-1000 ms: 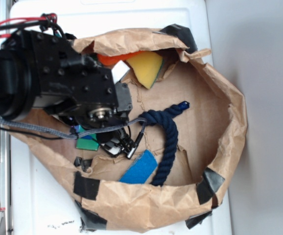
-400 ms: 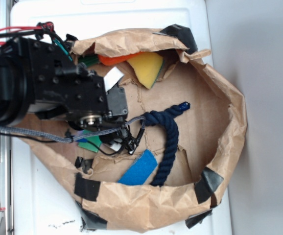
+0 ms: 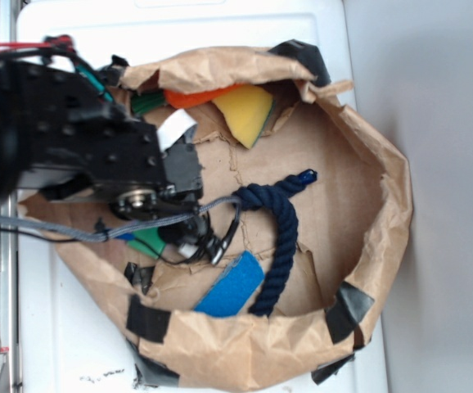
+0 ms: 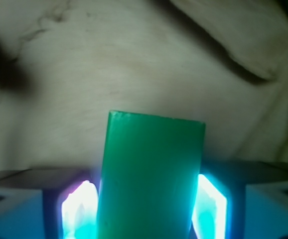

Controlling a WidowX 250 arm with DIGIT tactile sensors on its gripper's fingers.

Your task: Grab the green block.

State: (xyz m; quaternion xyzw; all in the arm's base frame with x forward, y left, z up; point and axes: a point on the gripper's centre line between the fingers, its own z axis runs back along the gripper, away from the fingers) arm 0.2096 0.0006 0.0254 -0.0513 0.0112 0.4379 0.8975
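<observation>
From above, the black arm (image 3: 73,147) covers most of the green block (image 3: 149,241), leaving only a sliver showing beneath it. The gripper (image 3: 189,244) under that arm is too dark and tangled to read. Up close, the wrist view cuts the block (image 4: 151,179) off at the bottom edge, and both fingers (image 4: 211,206) beside it blur into glare. An orange piece (image 3: 195,98) hides partly under the bag's folded rim (image 3: 212,70).

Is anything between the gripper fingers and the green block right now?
Nothing visible. In the wrist view the green block sits directly between the gripper's two fingers, with only brown paper behind it.
</observation>
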